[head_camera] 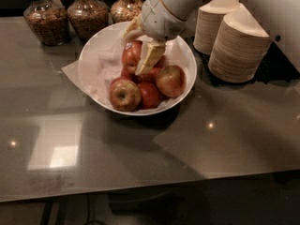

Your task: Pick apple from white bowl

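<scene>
The deep-red apple (131,56) is held between the fingers of my gripper (138,49), just above the other apples in the white bowl (187,60). One cream finger (150,58) lies across the apple's right side and the other sits at its upper left. The gripper is shut on the apple. The bowl stands at the back middle of the dark table and is lined with crumpled white paper (93,71). A yellower apple (124,94), a red apple (149,95) and a gold-blushed apple (170,80) lie in the bowl's front half.
Three glass jars of grain (87,14) stand behind the bowl at the back left. Two stacks of beige paper bowls (238,48) stand close to the bowl's right. My white arm (262,3) reaches in from the upper right. The table's front edge (150,186) is near.
</scene>
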`<state>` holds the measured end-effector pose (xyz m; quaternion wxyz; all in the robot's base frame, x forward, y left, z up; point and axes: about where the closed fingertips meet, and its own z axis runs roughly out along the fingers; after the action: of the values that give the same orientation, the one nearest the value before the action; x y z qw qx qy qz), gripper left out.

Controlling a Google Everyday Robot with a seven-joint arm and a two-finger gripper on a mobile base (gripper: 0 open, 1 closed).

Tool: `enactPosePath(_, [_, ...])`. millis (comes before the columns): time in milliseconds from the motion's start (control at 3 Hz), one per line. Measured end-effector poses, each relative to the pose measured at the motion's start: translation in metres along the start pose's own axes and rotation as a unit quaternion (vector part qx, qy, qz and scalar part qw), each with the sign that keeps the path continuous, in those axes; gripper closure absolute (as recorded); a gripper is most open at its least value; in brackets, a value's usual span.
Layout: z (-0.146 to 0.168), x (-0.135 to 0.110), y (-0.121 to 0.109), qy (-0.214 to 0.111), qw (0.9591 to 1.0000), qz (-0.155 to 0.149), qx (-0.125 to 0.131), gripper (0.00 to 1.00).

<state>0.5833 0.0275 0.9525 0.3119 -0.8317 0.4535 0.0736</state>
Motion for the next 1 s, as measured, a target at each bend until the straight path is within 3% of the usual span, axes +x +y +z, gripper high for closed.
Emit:
enactPosePath(667, [-0.053, -0.033, 0.002, -0.056, 0.9952, -0.013, 0.079, 1.00])
enactPosePath(1000, [-0.082, -0.049, 0.017, -0.094, 0.9881, -0.007, 0.122, 1.00])
